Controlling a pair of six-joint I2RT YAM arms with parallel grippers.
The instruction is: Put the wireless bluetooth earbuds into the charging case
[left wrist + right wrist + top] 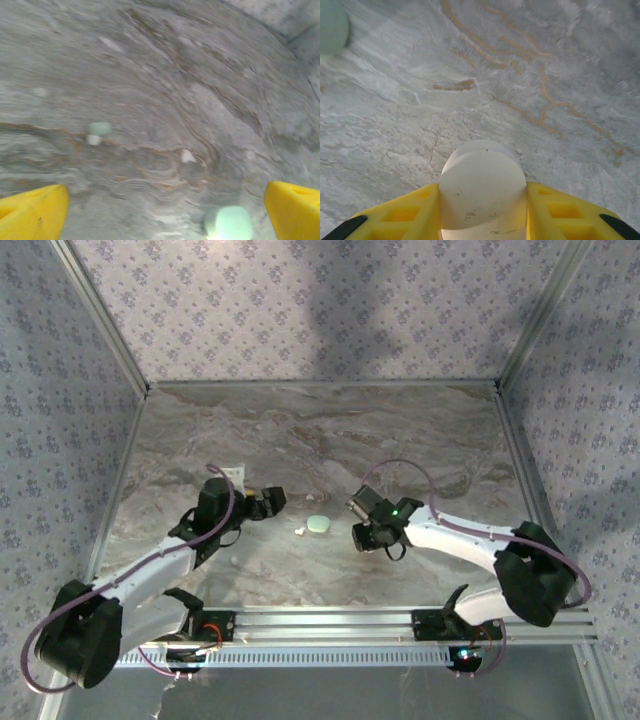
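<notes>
While the right gripper clamps a white oval case, the left gripper hangs wide open.
One tiny white earbud lies on the marble table, just left of a mint-green case, between both grippers.

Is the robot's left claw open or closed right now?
Open. On the left claw, the yellow fingers stand far apart at opposite edges of its wrist view, gripping nothing.
</notes>
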